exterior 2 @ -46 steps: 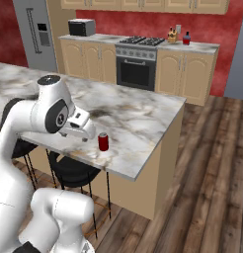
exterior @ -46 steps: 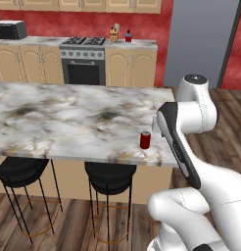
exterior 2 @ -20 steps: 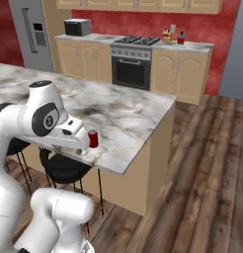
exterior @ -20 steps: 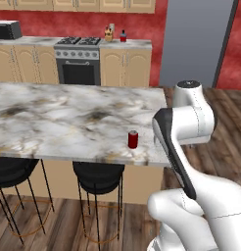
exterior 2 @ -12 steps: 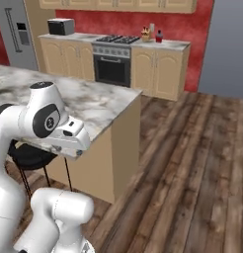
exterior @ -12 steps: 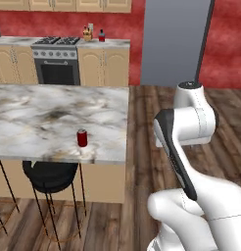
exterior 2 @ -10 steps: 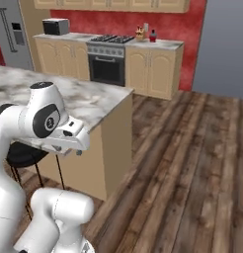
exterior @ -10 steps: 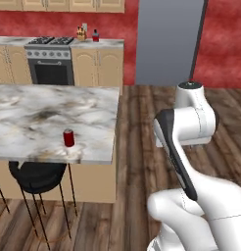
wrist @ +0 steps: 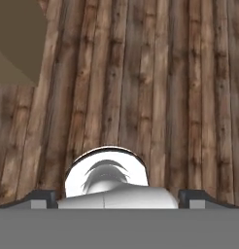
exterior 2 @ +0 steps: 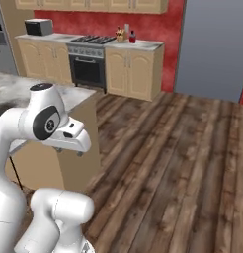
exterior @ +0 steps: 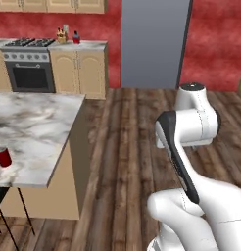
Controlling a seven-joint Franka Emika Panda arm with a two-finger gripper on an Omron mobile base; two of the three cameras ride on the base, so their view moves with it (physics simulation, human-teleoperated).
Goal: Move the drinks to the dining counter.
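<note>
The white arm [exterior: 188, 132] is folded upright over its base, its tool [wrist: 119, 197] pointing down, fingertips wide apart.

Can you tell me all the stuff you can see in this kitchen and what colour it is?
can: one, dark red with grey top, standing on the dining counter near its front edge.
dining counter: one, white-grey marbled top, beige side, at the left.
bottle: one, small, blue and red with black cap, on the far worktop right of the stove.
knife block: one, wooden, beside the bottle.
stove: one, grey and black, against the red back wall.
microwave: one, white and black, on the worktop left of the stove.
cabinets: beige wood, under the worktop.
fridge: one, grey, tall.
floor: brown wooden planks.
gripper: one, dark finger tips wide apart, over the floor.
</note>
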